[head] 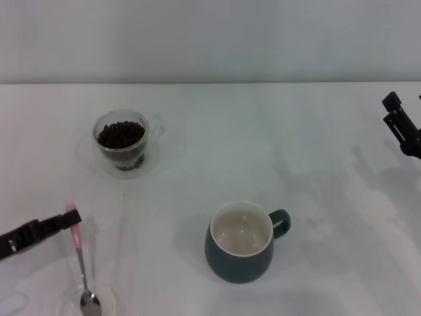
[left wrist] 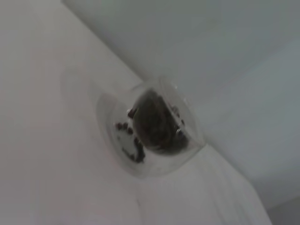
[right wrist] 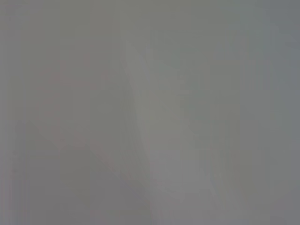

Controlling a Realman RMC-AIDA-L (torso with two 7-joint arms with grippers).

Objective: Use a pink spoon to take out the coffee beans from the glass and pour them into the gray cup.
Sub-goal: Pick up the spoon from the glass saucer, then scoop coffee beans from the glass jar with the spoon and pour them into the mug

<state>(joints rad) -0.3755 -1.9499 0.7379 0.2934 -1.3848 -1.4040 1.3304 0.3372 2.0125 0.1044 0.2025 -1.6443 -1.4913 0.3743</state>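
Note:
The pink spoon [head: 79,257] lies at the front left, its pink handle end pointing away and its silver bowl resting in a shallow clear dish [head: 110,299]. My left gripper [head: 71,217] reaches in from the left edge and sits at the pink handle end. The glass [head: 120,141] stands at the back left with coffee beans [head: 121,134] inside; it also shows in the left wrist view [left wrist: 150,126], with the beans [left wrist: 154,124] dark inside. The gray cup [head: 240,253] stands front centre, its cream inside empty and its handle to the right. My right gripper [head: 395,112] is parked at the far right edge.
A white table [head: 296,145] carries everything and ends at a pale wall behind. The right wrist view shows only a blank grey surface.

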